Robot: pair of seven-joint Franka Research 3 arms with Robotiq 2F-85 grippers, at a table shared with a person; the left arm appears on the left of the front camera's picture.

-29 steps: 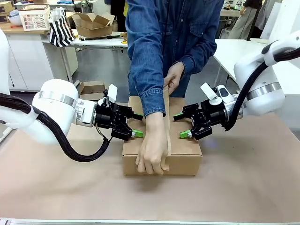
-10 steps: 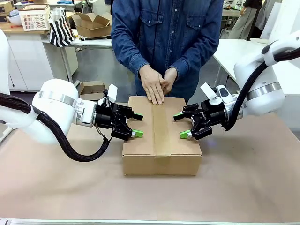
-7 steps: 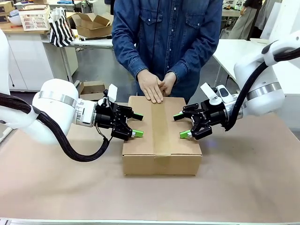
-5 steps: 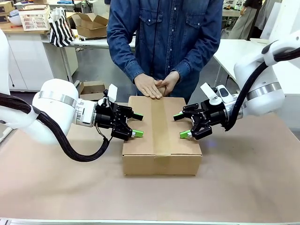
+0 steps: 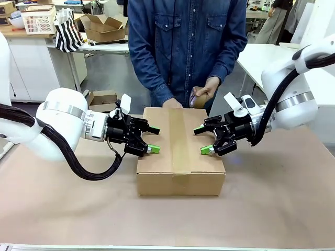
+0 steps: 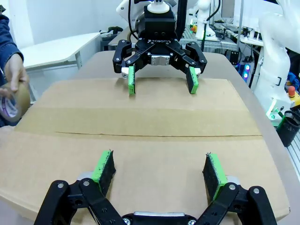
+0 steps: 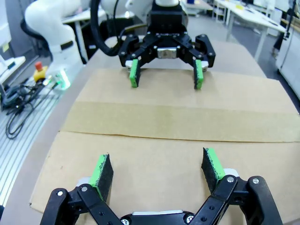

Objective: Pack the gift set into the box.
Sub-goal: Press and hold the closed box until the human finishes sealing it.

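Observation:
The box lies in the middle of the table with its flaps shut and a strip of brown tape along the top seam. The gift set is hidden. My left gripper is open, its green pads over the box's left top edge. Opposite it, my right gripper is open over the right top edge. The left wrist view looks between the left gripper's pads across the box top to the right gripper. The right wrist view mirrors this, with right gripper, box and left gripper.
A person in a denim shirt stands at the far side, holding a tape roll just behind the box, also seen as tape roll. Brown table cover surrounds the box. A far white basket and open carton sit on back tables.
The person's hands have left the far end of the box top, where they pressed the tape. One hand now holds the tape roll. Both arms stay still.

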